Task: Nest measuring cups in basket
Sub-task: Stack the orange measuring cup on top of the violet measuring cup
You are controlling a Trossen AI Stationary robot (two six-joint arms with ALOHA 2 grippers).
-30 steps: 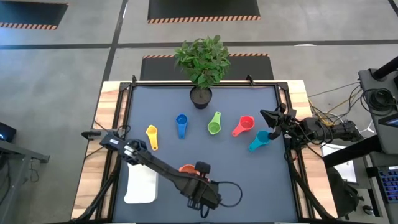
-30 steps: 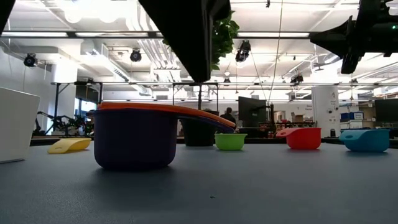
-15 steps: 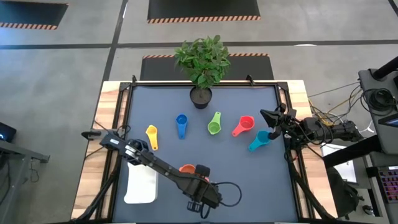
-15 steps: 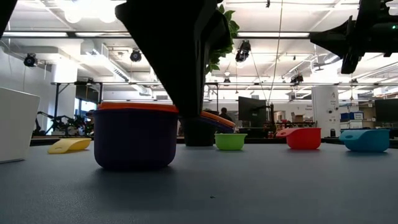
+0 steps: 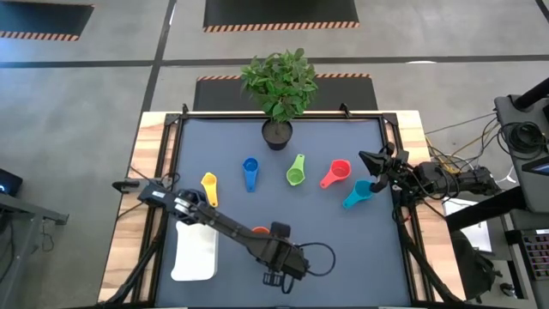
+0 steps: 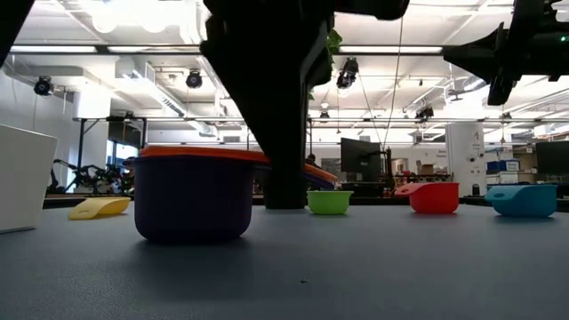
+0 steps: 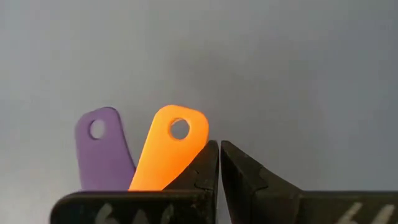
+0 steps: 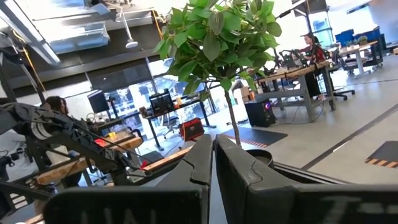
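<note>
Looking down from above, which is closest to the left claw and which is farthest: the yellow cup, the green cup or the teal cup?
From the left claw, near the table's front:
1. Yellow cup, toward the left side.
2. Green cup, mid-table, farther back.
3. Teal cup, far right, beside the right claw.

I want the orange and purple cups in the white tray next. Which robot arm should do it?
The left, probably. Its left gripper hangs right by the orange cup nested in the purple cup, near the basket. The right gripper waits far off at the table's right edge.
</note>
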